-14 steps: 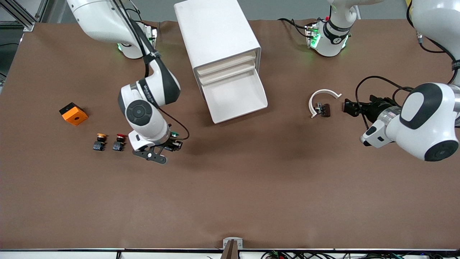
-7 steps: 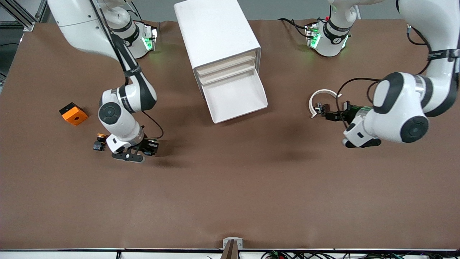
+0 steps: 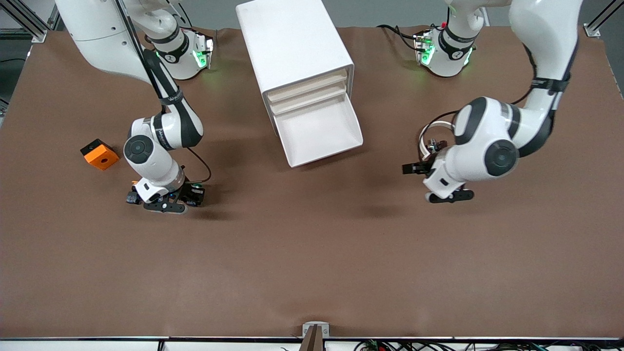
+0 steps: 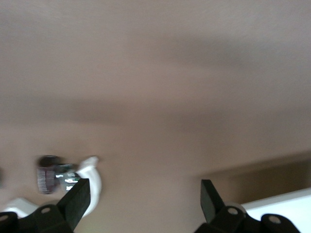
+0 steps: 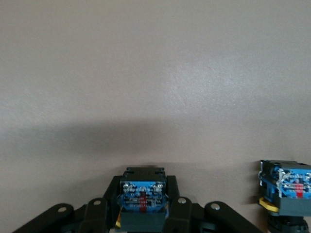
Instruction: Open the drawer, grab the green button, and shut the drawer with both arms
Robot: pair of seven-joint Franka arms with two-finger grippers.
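The lowest drawer point(image 3: 319, 130) of the white cabinet point(image 3: 292, 44) is pulled out and its tray looks empty. My right gripper point(image 3: 194, 195) is shut on the green-capped button point(image 3: 195, 187), low over the table toward the right arm's end. In the right wrist view the gripper point(image 5: 142, 206) clamps the button's blue-labelled block base point(image 5: 142, 196); the cap is hidden. My left gripper point(image 3: 408, 168) is open and empty over the table between the drawer and a white curved ring point(image 3: 429, 134). The left wrist view shows its fingers point(image 4: 77, 201) spread wide.
The yellow-capped button point(image 3: 131, 197) stands right beside the right hand; the red-capped one is hidden under that arm. Another button's base point(image 5: 285, 187) stands beside the held one. An orange block point(image 3: 100, 154) lies toward the right arm's end. The ring point(image 4: 92, 177) holds a small dark part point(image 4: 48, 174).
My right gripper carried the green button toward the right arm's end, up beside the other buttons. My left arm swung from the table's end past the ring toward the drawer.
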